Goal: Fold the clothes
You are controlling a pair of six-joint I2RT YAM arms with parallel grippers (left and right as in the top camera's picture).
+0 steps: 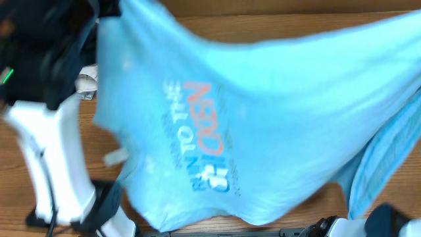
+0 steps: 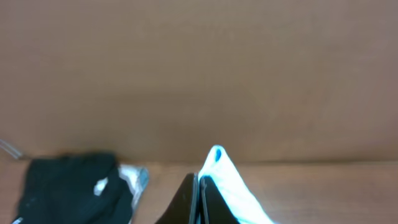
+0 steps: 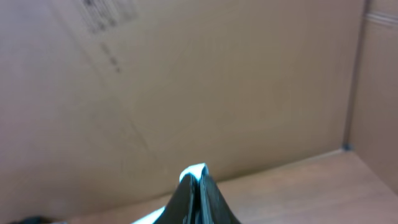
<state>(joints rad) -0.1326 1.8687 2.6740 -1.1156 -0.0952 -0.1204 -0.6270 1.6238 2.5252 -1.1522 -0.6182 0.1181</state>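
Shirt [image 1: 283,112]: light blue, lifted above the table [image 1: 263,27] and stretched wide across the overhead view; blurred, lower hem sagging.
Print [image 1: 207,135]: red and blue lettering, facing the overhead camera, running sideways.
Left claw [image 2: 198,196]: pinched tight on 1 blue edge of the shirt, cloth poking past the tips.
Right claw [image 3: 198,186]: pinched tight on another pale edge of the shirt.
Black garment [image 2: 68,186]: bunched on the table, left of the left claw, apart from it.
Backdrop: brown cardboard wall [image 3: 186,81] behind both claws.
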